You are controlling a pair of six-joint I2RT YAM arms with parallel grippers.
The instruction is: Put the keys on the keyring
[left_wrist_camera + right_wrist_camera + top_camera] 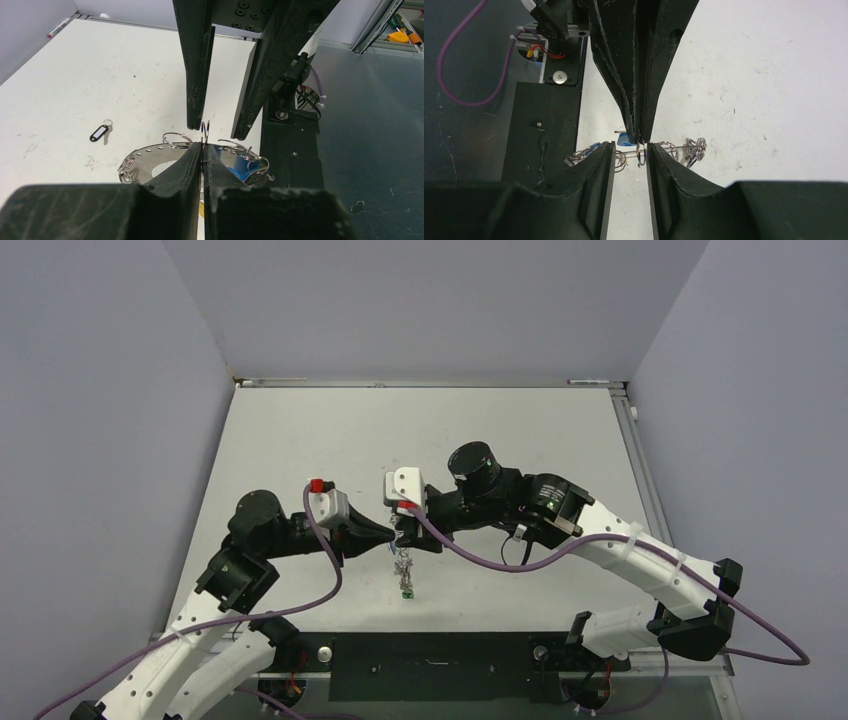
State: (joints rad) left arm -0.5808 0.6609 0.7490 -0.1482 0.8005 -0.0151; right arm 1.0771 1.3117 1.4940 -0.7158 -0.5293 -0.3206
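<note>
Keyring: off the surface, hanging roughly upright directly under the tip of the left tool and spreading out to both sides of it. Small holes run along its rim, and several wire rings are threaded there. In the right wrist view it shows edge-on as a thin line crossing the gap of the right tool.

Keys: in the top view they hang in a bunch just on the near side of the two tools. One blue head sits against the keyring, just beside the left tool. The other heads are too small to tell apart.

Left arm: rises from its base, bends at the elbow and reaches inward, with the tool pointing at the right tool.

Right arm: sweeps in from the opposite side and folds back at the elbow, so the tools meet tip to tip near the middle of the surface.

Left tool: jaws pressed together on a small wire loop, which stands upright and juts past the tips. Whether the keyring rim is also pinched cannot be told.

Right tool: jaws apart, with its fingers either side of the loop and of the left tool's tip. The loop stands close to one finger, and contact cannot be confirmed.

Black key: lies alone on the surface, on the far side of the tools and well apart from the keyring.
</note>
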